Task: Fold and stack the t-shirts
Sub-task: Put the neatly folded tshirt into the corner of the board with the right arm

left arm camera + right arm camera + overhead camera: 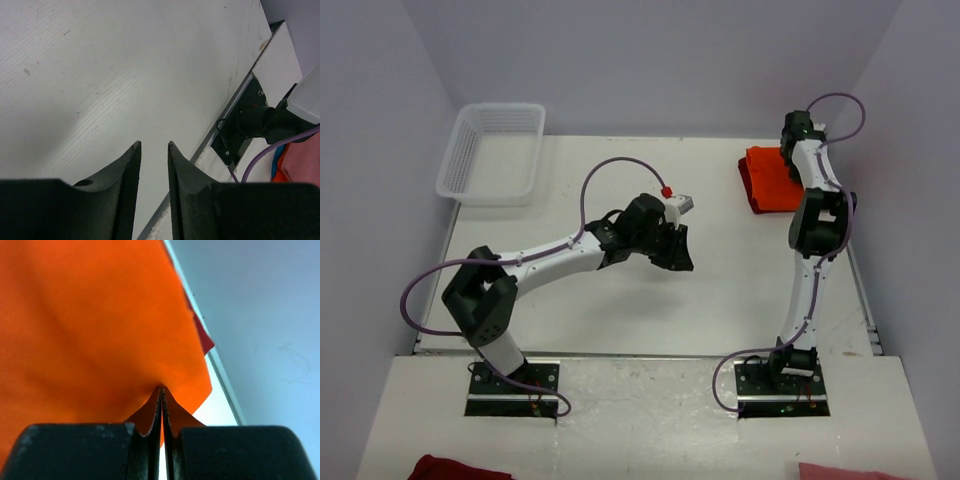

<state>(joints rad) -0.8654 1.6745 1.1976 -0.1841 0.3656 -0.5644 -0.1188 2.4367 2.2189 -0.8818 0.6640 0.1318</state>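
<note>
The bright orange t-shirt (772, 178) lies folded at the back right of the table, on top of the dark red t-shirt (744, 182), whose edge shows along the left side. My right gripper (789, 158) is at the shirt's far right side. In the right wrist view the gripper (161, 387) is shut and empty, just above the orange t-shirt (90, 315). A corner of the dark red t-shirt (202, 338) sticks out beyond it. My left gripper (675, 250) hovers over the bare middle of the table. In the left wrist view it (154, 143) is slightly open and empty.
A white lattice basket (490, 150) stands at the back left. A dark red cloth (460, 468) and a pink cloth (850, 470) lie on the near ledge below the arm bases. The right wall and the table's right edge (225, 385) are close to the shirts.
</note>
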